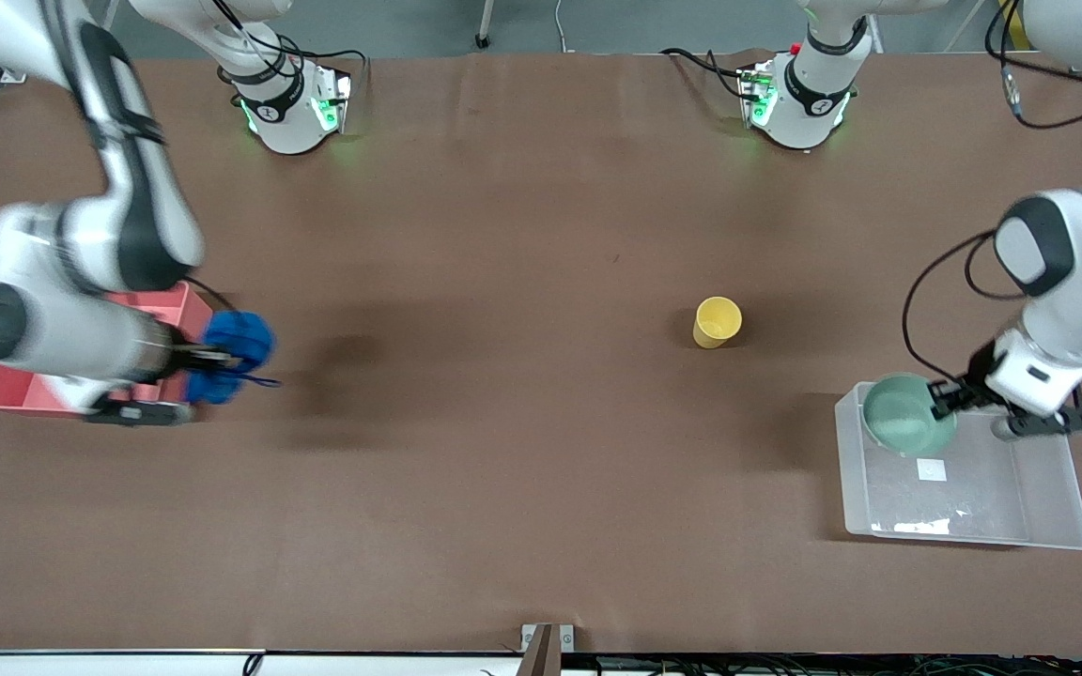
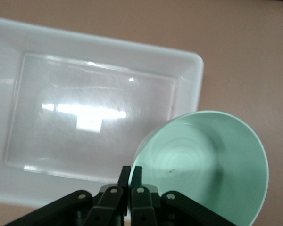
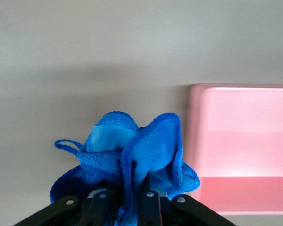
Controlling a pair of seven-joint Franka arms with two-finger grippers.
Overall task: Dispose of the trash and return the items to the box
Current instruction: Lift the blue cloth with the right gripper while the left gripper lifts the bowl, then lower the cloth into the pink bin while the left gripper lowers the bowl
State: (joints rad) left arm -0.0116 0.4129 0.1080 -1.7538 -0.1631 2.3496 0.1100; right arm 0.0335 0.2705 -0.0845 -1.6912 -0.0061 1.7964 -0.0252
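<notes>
Gripping the blue cloth (image 1: 237, 349), the right gripper (image 1: 208, 358) hangs at the pink bin's (image 1: 10, 390) edge, middle-left of the frame. Lower right, the left gripper's (image 1: 941, 398) jaws pinch the mint bowl's (image 1: 905, 415) rim over the clear box (image 1: 992, 498). Yellow cup (image 1: 717, 322) stands mid-bench (image 1: 503, 235).

Left gripper (image 1: 937, 398), fingers pinched together, hangs from a bent arm. Right gripper (image 1: 208, 357), fingers clamped, hangs from a raised, bent arm.
</notes>
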